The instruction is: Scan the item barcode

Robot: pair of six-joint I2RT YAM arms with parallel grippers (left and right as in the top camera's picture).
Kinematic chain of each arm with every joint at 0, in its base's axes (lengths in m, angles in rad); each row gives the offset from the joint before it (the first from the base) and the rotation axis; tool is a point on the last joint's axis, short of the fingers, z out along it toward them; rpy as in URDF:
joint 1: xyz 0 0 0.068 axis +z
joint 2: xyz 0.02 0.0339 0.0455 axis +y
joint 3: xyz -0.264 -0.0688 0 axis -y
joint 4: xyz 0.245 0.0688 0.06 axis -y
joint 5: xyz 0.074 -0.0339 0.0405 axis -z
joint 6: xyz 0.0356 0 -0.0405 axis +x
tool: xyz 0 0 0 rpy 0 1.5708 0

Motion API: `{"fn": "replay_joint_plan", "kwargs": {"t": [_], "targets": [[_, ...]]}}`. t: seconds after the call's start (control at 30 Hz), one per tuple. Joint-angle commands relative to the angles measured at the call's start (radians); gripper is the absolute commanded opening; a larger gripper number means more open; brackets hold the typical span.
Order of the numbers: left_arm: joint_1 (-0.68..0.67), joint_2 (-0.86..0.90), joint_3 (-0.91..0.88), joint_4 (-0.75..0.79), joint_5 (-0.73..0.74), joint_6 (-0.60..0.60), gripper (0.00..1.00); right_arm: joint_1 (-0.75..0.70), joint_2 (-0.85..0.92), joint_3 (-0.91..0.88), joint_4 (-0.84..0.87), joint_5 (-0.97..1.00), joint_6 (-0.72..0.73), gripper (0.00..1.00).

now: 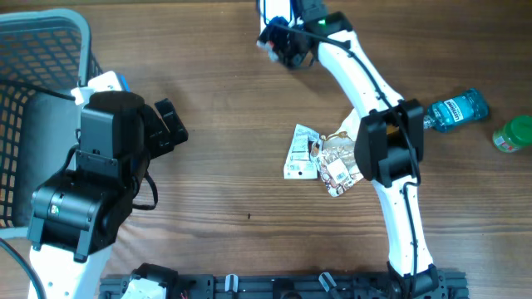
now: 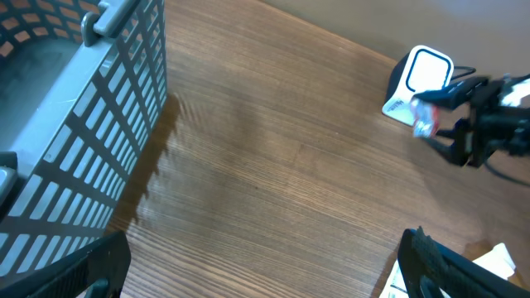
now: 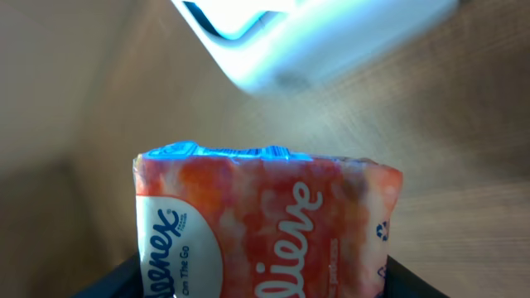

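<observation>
An orange Kleenex tissue pack [image 3: 265,228] fills the lower half of the right wrist view, and my right gripper [image 3: 263,285] is shut on its two sides. Just beyond the pack's blue top edge is the white barcode scanner [image 3: 290,41], blurred and close. From overhead the right gripper [image 1: 287,46] holds the pack [image 1: 268,39] at the far middle of the table, right below the scanner [image 1: 274,10]. The left wrist view shows the scanner [image 2: 421,76] with the pack [image 2: 424,124] in front of it. My left gripper [image 2: 261,277] is open over bare wood, holding nothing.
A grey wire basket [image 1: 50,25] stands at the far left, beside the left arm [image 1: 100,166]. A white packet [image 1: 301,154] and a foil pouch [image 1: 337,162] lie mid-table under the right arm. A blue bottle [image 1: 455,110] and a green jar [image 1: 514,133] lie at the right edge.
</observation>
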State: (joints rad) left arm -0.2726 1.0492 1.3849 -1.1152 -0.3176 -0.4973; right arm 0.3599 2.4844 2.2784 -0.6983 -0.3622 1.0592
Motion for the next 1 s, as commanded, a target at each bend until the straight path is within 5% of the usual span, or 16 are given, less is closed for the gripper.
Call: {"fn": "replay_joint_plan", "kwargs": {"t": [0.0, 0.37, 0.97], "targets": [[0.006, 0.000, 0.008, 0.002, -0.016, 0.019, 1.00, 0.007, -0.030, 0.022, 0.091, -0.044, 0.220, 0.67], [0.006, 0.000, 0.008, 0.003, -0.016, 0.019, 1.00, 0.020, 0.064, 0.021, 0.335, -0.119, 0.618, 0.64], [0.006, 0.000, 0.008, 0.003, -0.016, 0.019, 1.00, -0.040, 0.093, 0.021, 0.377, -0.060, 0.692, 0.63]]}}
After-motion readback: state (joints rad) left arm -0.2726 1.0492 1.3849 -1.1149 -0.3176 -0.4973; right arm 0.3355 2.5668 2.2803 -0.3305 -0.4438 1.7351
